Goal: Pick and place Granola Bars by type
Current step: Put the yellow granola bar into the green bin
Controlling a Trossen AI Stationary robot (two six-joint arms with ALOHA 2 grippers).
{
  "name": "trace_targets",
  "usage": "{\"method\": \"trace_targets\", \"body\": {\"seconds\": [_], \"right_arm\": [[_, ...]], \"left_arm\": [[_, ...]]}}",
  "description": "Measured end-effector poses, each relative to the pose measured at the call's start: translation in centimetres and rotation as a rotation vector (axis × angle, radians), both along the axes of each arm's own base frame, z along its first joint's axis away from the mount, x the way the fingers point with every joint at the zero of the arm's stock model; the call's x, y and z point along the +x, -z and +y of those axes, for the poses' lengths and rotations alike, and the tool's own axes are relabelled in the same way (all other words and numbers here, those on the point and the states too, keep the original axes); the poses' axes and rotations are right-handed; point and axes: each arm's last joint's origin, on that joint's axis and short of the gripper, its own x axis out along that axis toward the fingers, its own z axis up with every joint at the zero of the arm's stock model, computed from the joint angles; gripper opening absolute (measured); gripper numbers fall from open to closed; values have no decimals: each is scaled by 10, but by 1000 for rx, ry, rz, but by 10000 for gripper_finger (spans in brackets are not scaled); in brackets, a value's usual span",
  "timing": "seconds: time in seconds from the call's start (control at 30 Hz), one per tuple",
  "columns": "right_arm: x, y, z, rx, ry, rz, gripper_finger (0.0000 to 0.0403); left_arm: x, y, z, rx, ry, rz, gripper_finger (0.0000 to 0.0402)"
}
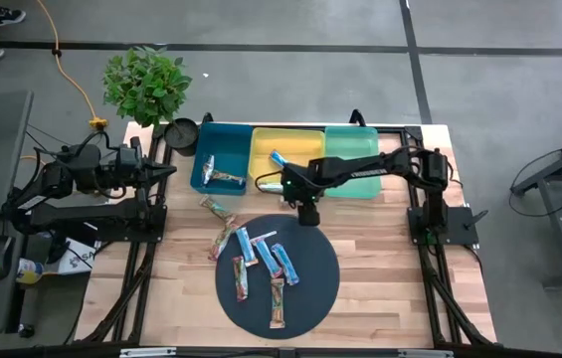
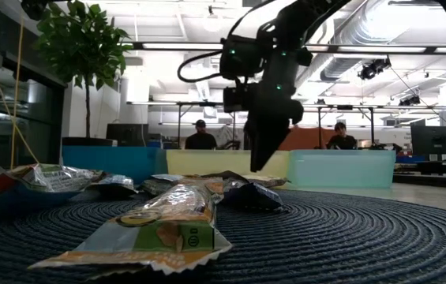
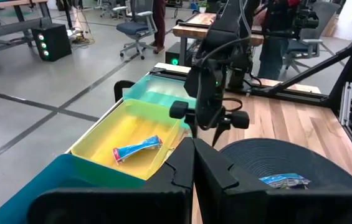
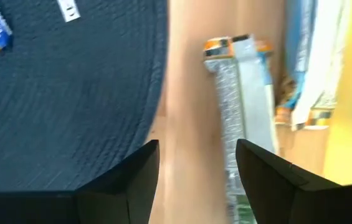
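The round dark mat (image 1: 305, 288) lies in the middle of the wooden surface (image 1: 380, 259), and most of the Granola Bars (image 1: 261, 261) rest on it or just off its edge nearest the left arm: blue-wrapped ones and multicolour ones are scattered over the half of the mat that faces the bins, and one multicolour bar (image 1: 278, 303) lies on the half away from the bins. Two more multicolour bars (image 1: 219, 211) lie on the bare wood between the mat and the teal bin (image 1: 201, 164). Beyond the mat stand three bins side by side: the teal bin holds a silver-white bar (image 1: 223, 177), the yellow bin (image 1: 305, 144) next to it holds a blue bar (image 3: 137, 149), and the mint-green bin (image 1: 355, 139) is partly covered by the right arm. The right hand (image 1: 307, 213) hangs above the mat's rim on the bin side, pointing down, its fingers (image 4: 132, 180) spread apart and holding nothing, clear of the mat in the low view. The left hand (image 1: 161, 171) waits off to the side of the mat, by the teal bin's outer wall, with its fingers (image 3: 182, 168) pressed together and nothing between them.
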Motion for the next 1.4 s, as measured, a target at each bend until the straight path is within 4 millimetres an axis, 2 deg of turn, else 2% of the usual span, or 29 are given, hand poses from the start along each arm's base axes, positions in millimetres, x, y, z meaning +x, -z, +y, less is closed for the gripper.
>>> {"method": "trace_targets", "body": {"seconds": [0.6, 1.17, 1.4], "right_arm": [[-6, 9, -27, -64, 15, -19, 197], [5, 27, -18, -52, -25, -38, 197], [8, 37, -15, -53, 24, -13, 186]], "left_arm": [[0, 0, 0, 0, 0, -1, 0], [0, 0, 0, -1, 1, -1, 0], [0, 0, 0, -1, 1, 0, 0]]}}
